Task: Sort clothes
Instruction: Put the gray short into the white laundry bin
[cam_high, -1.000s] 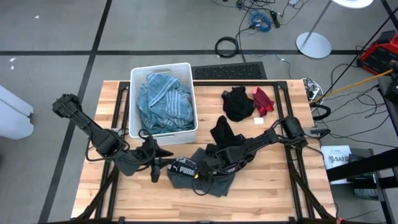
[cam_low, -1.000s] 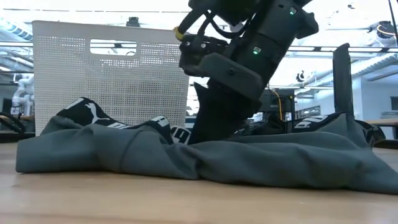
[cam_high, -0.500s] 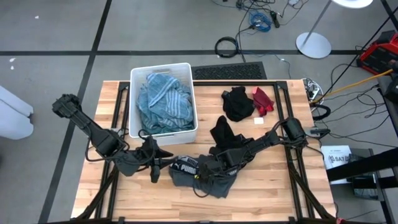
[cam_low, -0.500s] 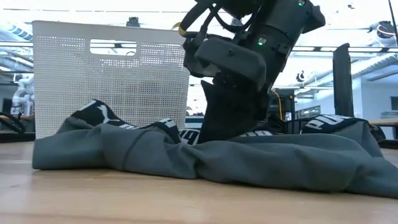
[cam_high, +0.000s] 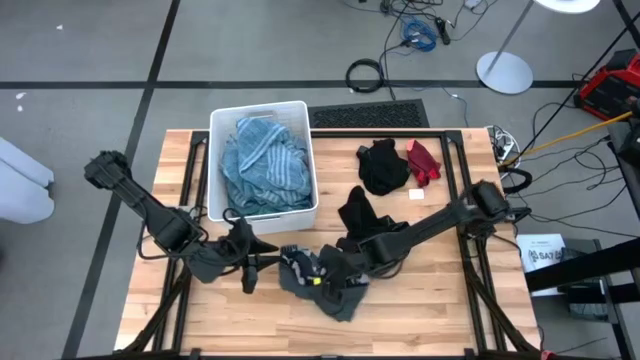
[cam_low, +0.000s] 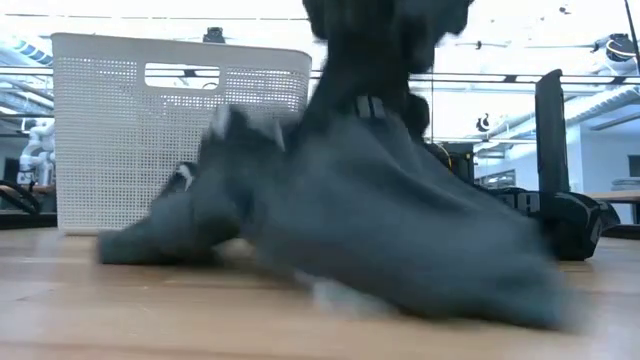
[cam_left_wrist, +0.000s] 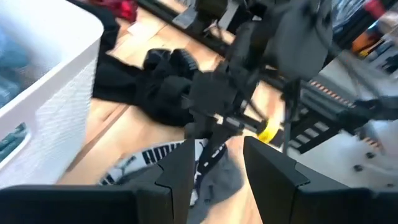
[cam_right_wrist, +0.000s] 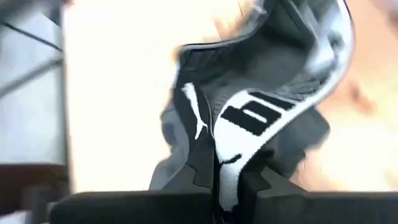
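R gripper (cam_right_wrist: 227, 177) clamps blurred grey garment (cam_high: 325, 285).

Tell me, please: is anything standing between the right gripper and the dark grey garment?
No. The right gripper is already shut on the waistband of the dark grey garment. The left gripper waits beside it, near the white bin.
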